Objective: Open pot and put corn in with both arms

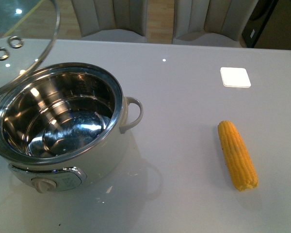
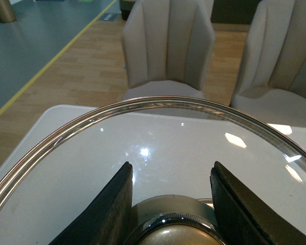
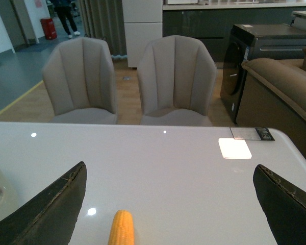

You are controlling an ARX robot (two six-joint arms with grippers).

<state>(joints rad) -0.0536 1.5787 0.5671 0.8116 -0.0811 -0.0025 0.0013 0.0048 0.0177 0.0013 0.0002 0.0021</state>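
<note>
The cream-white pot (image 1: 102, 155) stands uncovered at the left of the white table, its steel inside bare. Its glass lid (image 1: 19, 43) hangs tilted above the pot's far left side. In the left wrist view my left gripper (image 2: 171, 178) is shut on the lid's metal knob (image 2: 166, 222), and the lid's rim (image 2: 158, 102) arcs ahead of it. The yellow corn (image 1: 237, 155) lies on the table at the right, apart from the pot. My right gripper (image 3: 171, 176) is open above the table, with the corn's tip (image 3: 121, 227) showing between its fingers, nearer one finger (image 3: 56, 204). Neither arm shows in the front view.
A white square patch (image 1: 235, 76) lies on the table behind the corn. Two grey chairs (image 3: 176, 76) stand beyond the table's far edge. A dark cabinet (image 3: 255, 56) and a brown sofa (image 3: 288, 87) are past the right corner. The pot's side handle (image 1: 133, 114) juts toward the corn.
</note>
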